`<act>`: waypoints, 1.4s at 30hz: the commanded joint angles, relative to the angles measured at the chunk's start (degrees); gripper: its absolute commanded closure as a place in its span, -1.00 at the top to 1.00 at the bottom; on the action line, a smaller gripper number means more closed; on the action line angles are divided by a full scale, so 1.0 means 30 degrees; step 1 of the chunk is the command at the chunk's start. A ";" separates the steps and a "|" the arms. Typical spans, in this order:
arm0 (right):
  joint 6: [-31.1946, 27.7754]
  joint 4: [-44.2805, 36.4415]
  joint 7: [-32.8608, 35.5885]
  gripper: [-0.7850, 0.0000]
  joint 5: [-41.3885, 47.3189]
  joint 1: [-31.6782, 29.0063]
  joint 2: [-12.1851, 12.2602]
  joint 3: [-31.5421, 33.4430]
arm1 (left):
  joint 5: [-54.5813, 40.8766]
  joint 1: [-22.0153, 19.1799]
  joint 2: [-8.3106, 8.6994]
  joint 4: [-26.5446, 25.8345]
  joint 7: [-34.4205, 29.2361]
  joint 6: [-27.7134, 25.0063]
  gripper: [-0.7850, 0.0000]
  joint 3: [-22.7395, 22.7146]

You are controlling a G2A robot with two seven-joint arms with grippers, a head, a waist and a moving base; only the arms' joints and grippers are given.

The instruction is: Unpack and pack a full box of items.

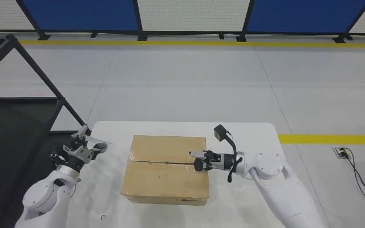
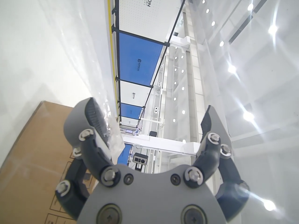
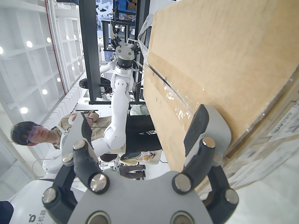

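Box is sitting closed in the middle of the white table, plain brown cardboard, with the seam between its top flaps running across it from one arm's side to the other. From my end, the right gripper is parked at the box's right edge, right where the seam ends. On its wrist cam the right gripper is spread wide with nothing in it. One of its fingers is lying over the top of the box just beside the seam, and it looks like it's touching the cardboard. The other finger hangs out in the air off the box. There's shiny clear tape along that seam, crinkled in spots. The left gripper is off the box's left side, near the table's back left corner and a little apart from the cardboard. It's wide open too on the left wrist cam, not clamping anything. A strip of clear film is stuck against the ribbed pad of one finger and trails away from it, with a corner of the box off to that same side. The right wrist cam catches the left gripper past the far end of the box, next to some loose clear film at that edge. I can't tell if the two bits of film are one piece. There's also a small dark ring on the table near the front left.
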 commanded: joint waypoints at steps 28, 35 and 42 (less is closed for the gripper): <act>-0.0257 0.0697 0.0088 1.00 0.0319 0.0473 -0.0071 -0.0434 | -0.1903 0.0780 0.0201 -0.2552 -0.2143 -0.1672 1.00 -0.0656; -0.0313 0.0719 0.0099 1.00 0.0378 0.0448 -0.0063 -0.0461 | -0.2109 0.0967 0.0251 -0.3422 -0.2330 -0.1800 1.00 -0.0767; -0.0368 0.0687 0.0095 1.00 0.0405 0.0387 -0.0060 -0.0525 | -0.2270 0.1133 0.0312 -0.4376 -0.2651 -0.1946 1.00 -0.0885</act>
